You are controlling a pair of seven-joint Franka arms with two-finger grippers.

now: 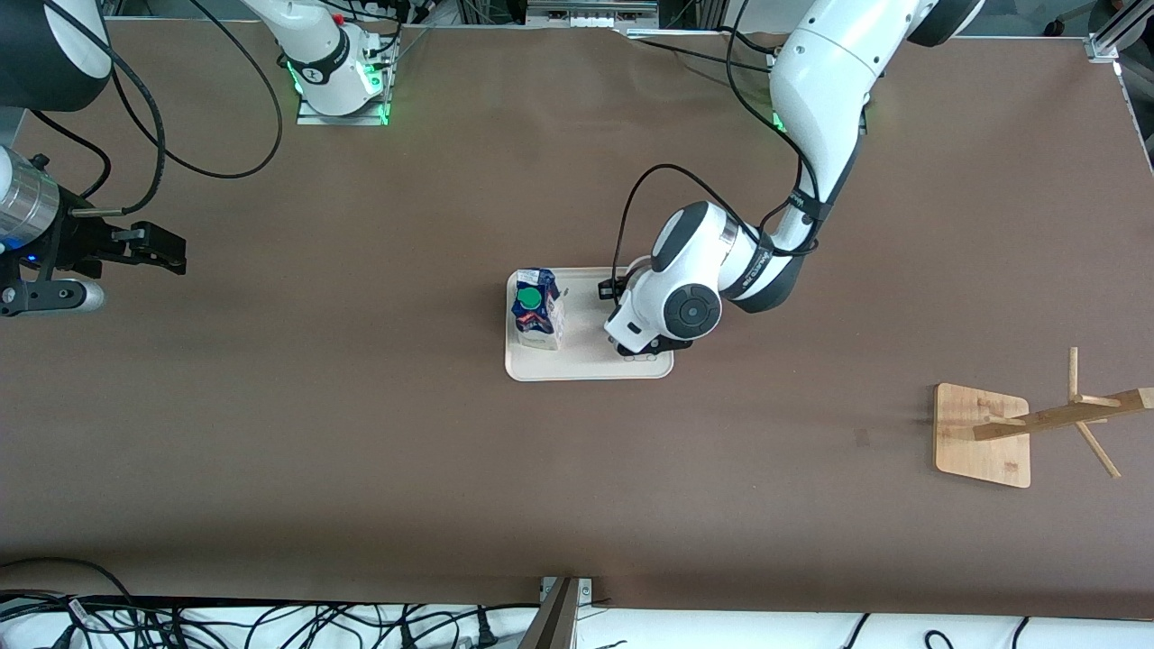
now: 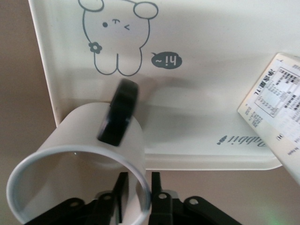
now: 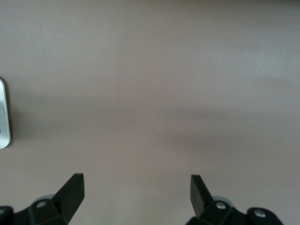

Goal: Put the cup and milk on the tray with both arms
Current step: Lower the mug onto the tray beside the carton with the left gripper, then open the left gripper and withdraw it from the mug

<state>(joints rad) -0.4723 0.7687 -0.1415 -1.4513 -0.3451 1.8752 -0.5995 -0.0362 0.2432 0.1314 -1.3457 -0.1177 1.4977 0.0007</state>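
The white cup with a black handle stands on the cream tray, at the corner by the bunny drawing. My left gripper straddles the cup's rim, one finger inside and one outside. The fingers are slightly open, with a thin gap to the wall. In the front view the left hand hides the cup over the tray. The milk stands upright on the tray toward the right arm's end, and its printed side shows. My right gripper waits open over bare table.
A bamboo stand with slanted pegs sits toward the left arm's end of the table, nearer the front camera. Cables run along the table's front edge. A silver edge shows in the right wrist view.
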